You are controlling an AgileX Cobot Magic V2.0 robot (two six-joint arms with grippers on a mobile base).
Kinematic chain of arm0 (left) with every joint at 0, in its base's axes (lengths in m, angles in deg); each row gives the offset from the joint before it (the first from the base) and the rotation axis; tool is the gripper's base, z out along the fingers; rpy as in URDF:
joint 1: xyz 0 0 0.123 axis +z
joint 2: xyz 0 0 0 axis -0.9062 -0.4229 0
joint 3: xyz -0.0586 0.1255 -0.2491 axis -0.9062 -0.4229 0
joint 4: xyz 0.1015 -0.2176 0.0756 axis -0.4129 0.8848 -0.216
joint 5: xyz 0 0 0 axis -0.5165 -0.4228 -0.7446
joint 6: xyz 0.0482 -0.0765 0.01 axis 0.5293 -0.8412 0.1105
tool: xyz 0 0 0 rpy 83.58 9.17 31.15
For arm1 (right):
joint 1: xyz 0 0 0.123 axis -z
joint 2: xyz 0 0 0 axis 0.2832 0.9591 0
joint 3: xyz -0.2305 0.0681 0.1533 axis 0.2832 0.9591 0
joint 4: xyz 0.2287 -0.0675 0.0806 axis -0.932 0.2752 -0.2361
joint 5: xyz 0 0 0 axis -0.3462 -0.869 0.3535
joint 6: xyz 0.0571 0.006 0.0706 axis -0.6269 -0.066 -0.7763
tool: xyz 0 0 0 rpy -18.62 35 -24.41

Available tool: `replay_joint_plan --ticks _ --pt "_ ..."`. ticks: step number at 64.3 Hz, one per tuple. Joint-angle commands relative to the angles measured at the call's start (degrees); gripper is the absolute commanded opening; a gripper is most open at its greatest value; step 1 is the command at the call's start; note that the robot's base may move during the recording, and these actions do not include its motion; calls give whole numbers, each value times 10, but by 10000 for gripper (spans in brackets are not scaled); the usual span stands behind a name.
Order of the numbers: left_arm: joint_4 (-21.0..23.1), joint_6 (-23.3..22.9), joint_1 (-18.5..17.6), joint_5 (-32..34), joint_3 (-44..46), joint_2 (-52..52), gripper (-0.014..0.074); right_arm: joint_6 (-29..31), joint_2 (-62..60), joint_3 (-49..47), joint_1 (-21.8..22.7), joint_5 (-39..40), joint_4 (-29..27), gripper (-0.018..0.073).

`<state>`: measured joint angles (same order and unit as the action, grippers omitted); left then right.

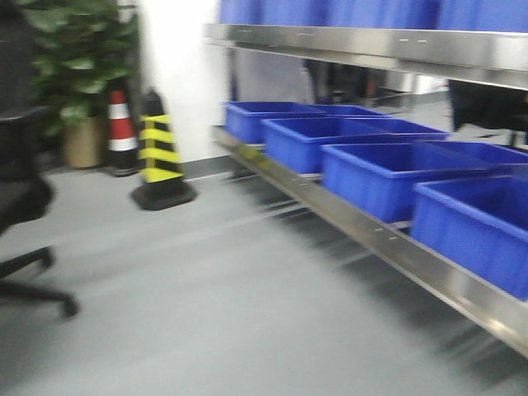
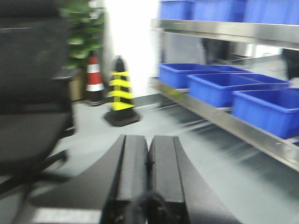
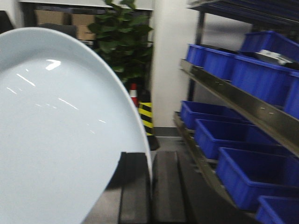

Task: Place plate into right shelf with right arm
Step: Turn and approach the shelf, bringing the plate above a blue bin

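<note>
Step in hand: carriage of the plate towards the shelf. Placement is not yet begun.

The large round pale-blue glazed plate point(image 3: 60, 130) fills the 9 o'clock half of the right wrist view. It stands on edge, and its rim runs down between the right fingers point(image 3: 135, 191). These are clamped on that rim at the plate's 5 o'clock edge. The plate is clear of the shelf and rests on nothing.

The left fingers point(image 2: 133, 163) are pressed together with nothing between them and take no part.

The stainless-steel shelf rack point(image 1: 388, 239) lies from 12 o'clock to 4 o'clock in the front view, its lower tier lined with open blue plastic bins point(image 1: 388, 177). A second steel tier with further bins sits above. The front and left wrist views are smeared, so fine detail of the tiers cannot be read.

A black-and-yellow striped cone point(image 1: 159, 157) stands on the grey floor at 10 o'clock, well apart from the rack.

Assessment of the next move: the robot needs to close on the rack, then the right arm must reach towards 3 o'clock. The plate should be tipped flatter to pass under the upper tier. Which bin or tier is meant cannot be told. The grip holds only the rim, so a knock against the steel edge could lever the plate out.
</note>
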<state>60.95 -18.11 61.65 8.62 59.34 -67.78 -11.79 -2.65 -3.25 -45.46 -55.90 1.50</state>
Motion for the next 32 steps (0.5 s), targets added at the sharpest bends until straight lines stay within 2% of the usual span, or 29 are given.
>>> replay_joint_plan --ticks 1,32 --pt "1 -1 -3 51 -5 6 -47 5 4 -16 0 46 11 55" --pt "1 -1 -3 51 -5 6 -47 5 4 -16 0 46 11 55"
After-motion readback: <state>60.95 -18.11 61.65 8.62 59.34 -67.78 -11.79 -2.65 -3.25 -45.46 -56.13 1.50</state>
